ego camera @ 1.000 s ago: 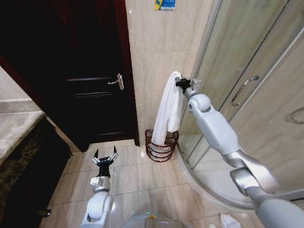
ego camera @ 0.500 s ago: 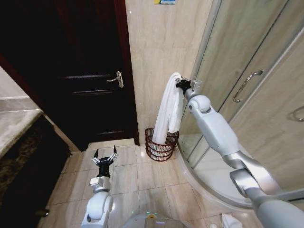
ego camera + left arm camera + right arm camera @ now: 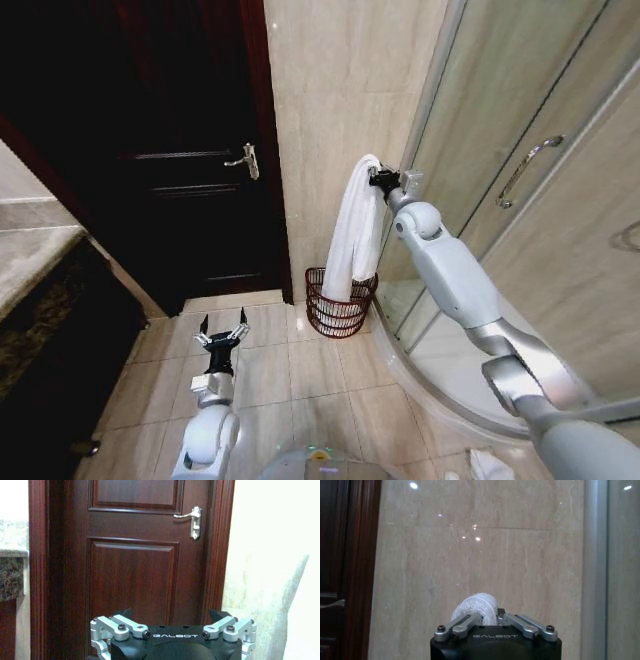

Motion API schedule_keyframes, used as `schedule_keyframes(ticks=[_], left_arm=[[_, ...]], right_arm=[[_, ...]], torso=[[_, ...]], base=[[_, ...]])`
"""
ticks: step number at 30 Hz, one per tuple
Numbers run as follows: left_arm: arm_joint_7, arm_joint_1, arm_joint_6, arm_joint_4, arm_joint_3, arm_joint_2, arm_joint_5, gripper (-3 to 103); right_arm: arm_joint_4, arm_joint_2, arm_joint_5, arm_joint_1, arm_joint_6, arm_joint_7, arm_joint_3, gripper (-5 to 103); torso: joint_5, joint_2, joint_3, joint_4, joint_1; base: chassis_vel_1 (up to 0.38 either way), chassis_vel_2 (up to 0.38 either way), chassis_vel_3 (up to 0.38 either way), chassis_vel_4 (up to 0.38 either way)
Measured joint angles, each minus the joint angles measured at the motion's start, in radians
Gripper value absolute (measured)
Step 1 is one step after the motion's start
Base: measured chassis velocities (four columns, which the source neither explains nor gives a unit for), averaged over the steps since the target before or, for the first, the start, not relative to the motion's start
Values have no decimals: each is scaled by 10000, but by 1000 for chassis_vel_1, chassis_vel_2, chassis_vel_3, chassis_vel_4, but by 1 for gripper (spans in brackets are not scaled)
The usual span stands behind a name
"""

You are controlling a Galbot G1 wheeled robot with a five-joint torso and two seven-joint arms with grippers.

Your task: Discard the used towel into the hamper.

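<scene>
Head view showed the right gripper point(image 3: 377, 180) pinching the white towel point(image 3: 355, 235) high above the hamper point(image 3: 341, 303), so its hanging end reached in, while the left gripper point(image 3: 221, 333), fingers spread, idled well left of the hamper.

Beige tiled floor point(image 3: 300, 380); the hamper point(image 3: 340, 302) stands on it by the wall, beside the dark door point(image 3: 190, 200).
</scene>
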Motion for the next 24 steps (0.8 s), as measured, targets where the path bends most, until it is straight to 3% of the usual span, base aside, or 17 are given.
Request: schedule_keyframes(ticks=[24], left_arm=[[-28,70,-87,-101,-61,-111,16,100]], right_arm=[[-343,497,31,290,-1,148,-260,7]], torso=[[0,-1152,-653,1,-502]], base=[[0,0,0,0]])
